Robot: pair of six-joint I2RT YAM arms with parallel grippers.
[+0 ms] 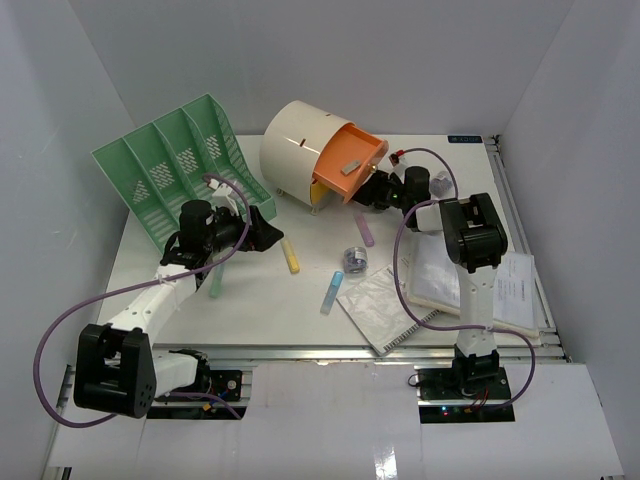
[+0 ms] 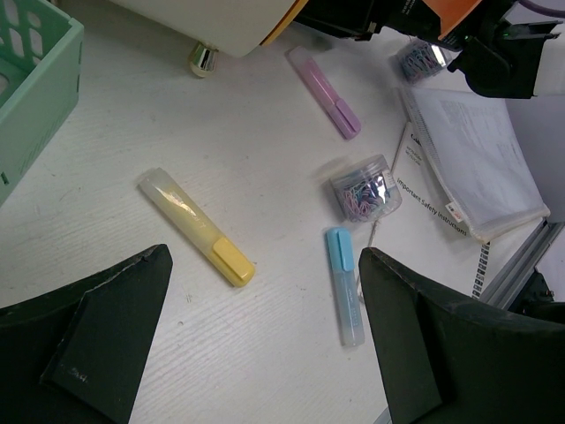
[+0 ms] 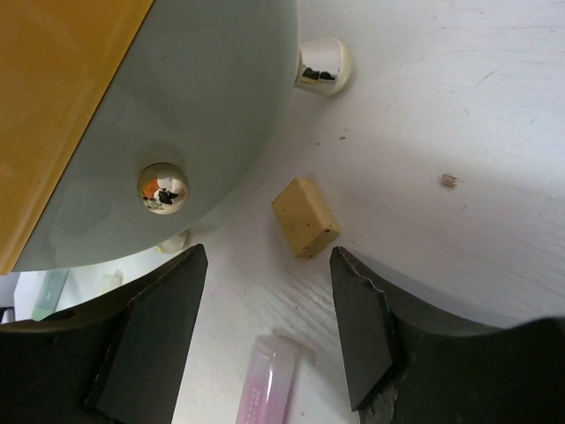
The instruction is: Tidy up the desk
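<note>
Desk [image 1: 290,300]: white, grey-walled; spans the top view, papers [image 1: 385,310] loose at right.
Left pincer [image 2: 265,283]: spread, empty, above the desk; yellow highlighter [image 2: 196,227] just ahead.
Right pincer [image 3: 269,291]: spread, empty, near tan eraser [image 3: 305,216] beside drawer unit [image 3: 221,88].
Progress: apparently hardly begun; loose clutter left to sort.

Brightness: high and even throughout, large flat white tabletop [image 1: 260,310] close to washed out.
Shadows: soft, short, gathered under cream drum-shaped drawer unit [image 1: 295,145] and green slotted plastic rack [image 1: 165,165].
Glare: pinpoint reflections on round chrome knob [image 3: 162,187] and shiny metal foot [image 3: 322,64]; sheen on translucent yellow highlighter [image 2: 190,221].
Focus: crisp overhead; pale pink highlighter [image 3: 265,384] slightly soft at frame bottom.
</note>
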